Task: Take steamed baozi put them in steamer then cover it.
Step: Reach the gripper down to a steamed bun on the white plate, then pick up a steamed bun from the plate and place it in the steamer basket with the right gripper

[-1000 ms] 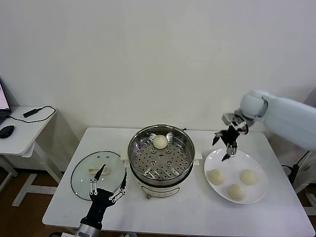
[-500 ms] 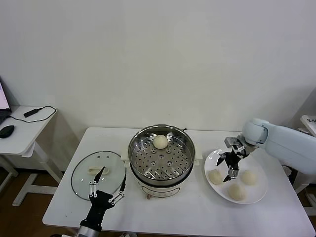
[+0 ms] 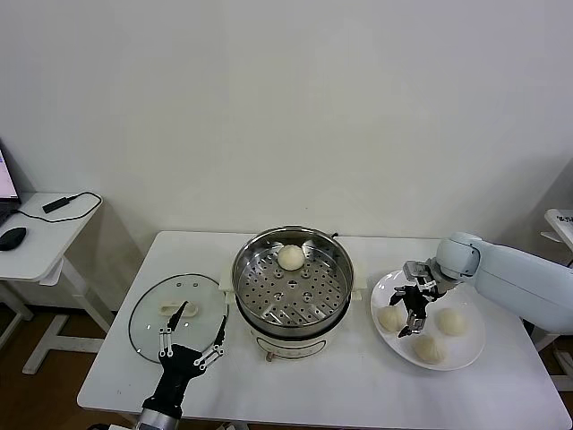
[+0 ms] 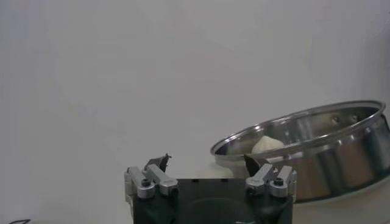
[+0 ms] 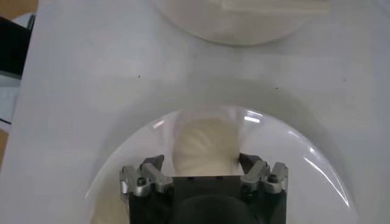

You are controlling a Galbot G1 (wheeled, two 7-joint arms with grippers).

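Straddling the nearest small round cream-white pleated dough bun [image 3: 391,318] on the flat white round plate [image 3: 466,351], the right gripper [image 3: 407,312] was positioned low over the plate's left portion. In the right wrist view this bun [image 5: 204,146] lay between the two fingertips, with the jaws parted on either side of it; a firm grip on the bun could not be confirmed. Two more buns [image 3: 450,321] [image 3: 431,348] rested on the same plate, just beside the gripper.

The large round shiny steel steamer pot [image 3: 293,285] stood at the centre of the white surface [image 3: 358,385], uncovered. One bun [image 3: 290,258] sat on its perforated tray toward the far side.

The round clear glass lid with a metal rim and cream-white handle [image 3: 178,315] lay flat on the surface to the left of the steamer. The left gripper [image 3: 190,335] was poised at the lid's near edge, jaws spread wide and holding nothing.
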